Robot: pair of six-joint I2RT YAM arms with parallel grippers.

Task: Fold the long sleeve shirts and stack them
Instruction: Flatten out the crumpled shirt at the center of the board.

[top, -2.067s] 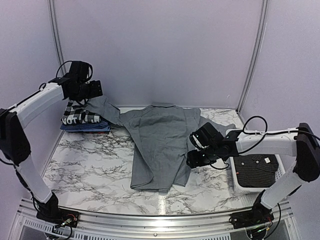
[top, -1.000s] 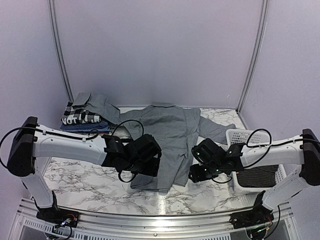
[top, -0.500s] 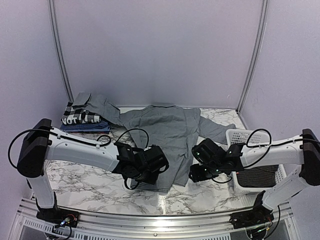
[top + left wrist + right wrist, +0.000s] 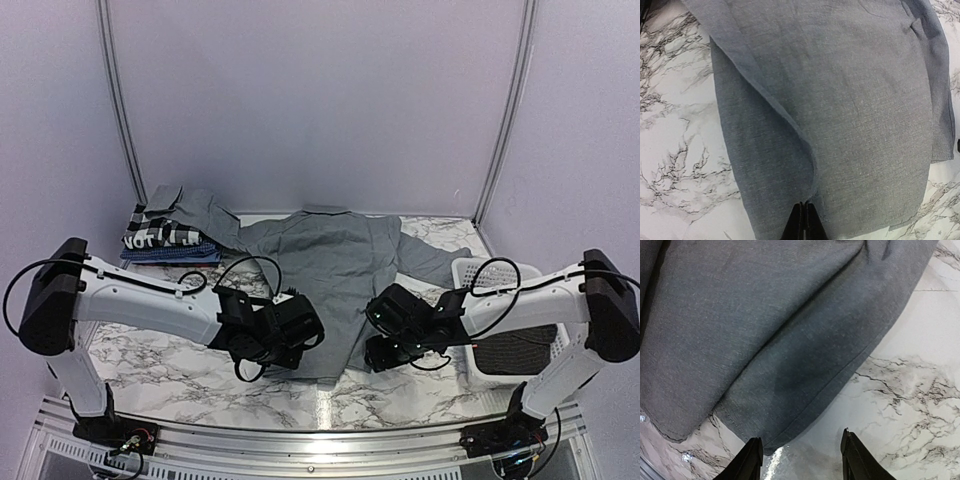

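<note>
The plain mid-grey shirt (image 4: pixel 325 270) lies spread flat in the middle of the marble table (image 4: pixel 170 340), collar at the far side. One sleeve reaches left onto a stack of a black-and-white checked shirt (image 4: pixel 160 236) on a blue one (image 4: pixel 172 256). My left gripper (image 4: pixel 292 345) is down at the grey shirt's near hem. In the left wrist view its fingertips (image 4: pixel 804 206) are pinched shut on a fold edge of the grey cloth (image 4: pixel 855 100). My right gripper (image 4: pixel 385 352) hangs open over the hem's near right corner (image 4: pixel 765 315), with the cloth's corner partly between its fingers (image 4: pixel 752 457).
A white slatted basket (image 4: pixel 480 268) stands at the right edge with a dark shirt (image 4: pixel 520 345) inside. The right forearm and its cable pass over the basket's rim. The booth's walls close in the back and both sides.
The left arm came from the far-left stack to the grey shirt's near hem and its jaws closed there. The right gripper shifted slightly left, lower over the hem's corner.
</note>
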